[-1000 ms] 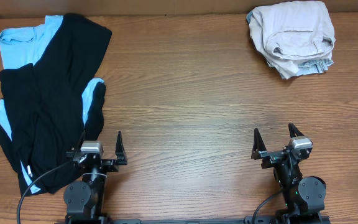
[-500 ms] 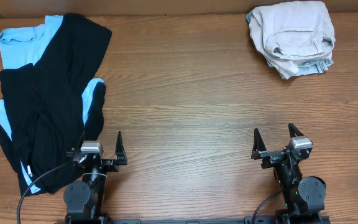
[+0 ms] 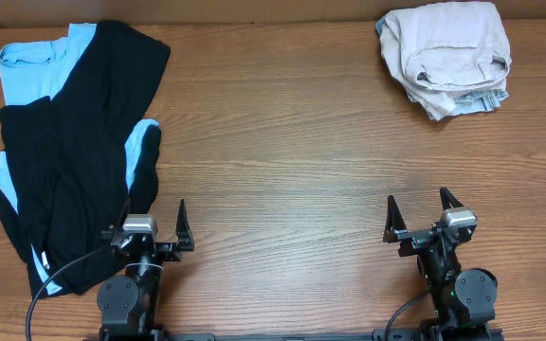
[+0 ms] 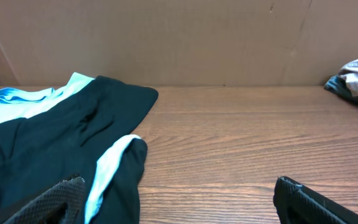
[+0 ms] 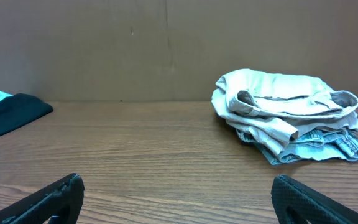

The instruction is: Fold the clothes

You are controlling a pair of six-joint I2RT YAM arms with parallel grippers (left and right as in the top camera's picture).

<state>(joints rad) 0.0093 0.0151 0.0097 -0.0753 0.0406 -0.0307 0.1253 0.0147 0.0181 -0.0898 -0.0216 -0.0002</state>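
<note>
Beige khaki shorts [image 3: 448, 49] lie bunched at the far right of the table, on top of faded denim shorts [image 3: 474, 100]; both show in the right wrist view [image 5: 284, 102]. Black trousers [image 3: 74, 161] lie spread at the left over a light-blue shirt [image 3: 28, 66], also in the left wrist view [image 4: 55, 134]. My left gripper [image 3: 154, 225] is open and empty at the front left, its left finger beside the trousers' edge. My right gripper [image 3: 418, 216] is open and empty at the front right, far from the shorts.
The wooden table [image 3: 282, 152] runs between the two piles. A brown cardboard wall [image 4: 185, 37] stands along the back edge. A black cable [image 3: 60, 275] loops over the trousers near the left arm's base.
</note>
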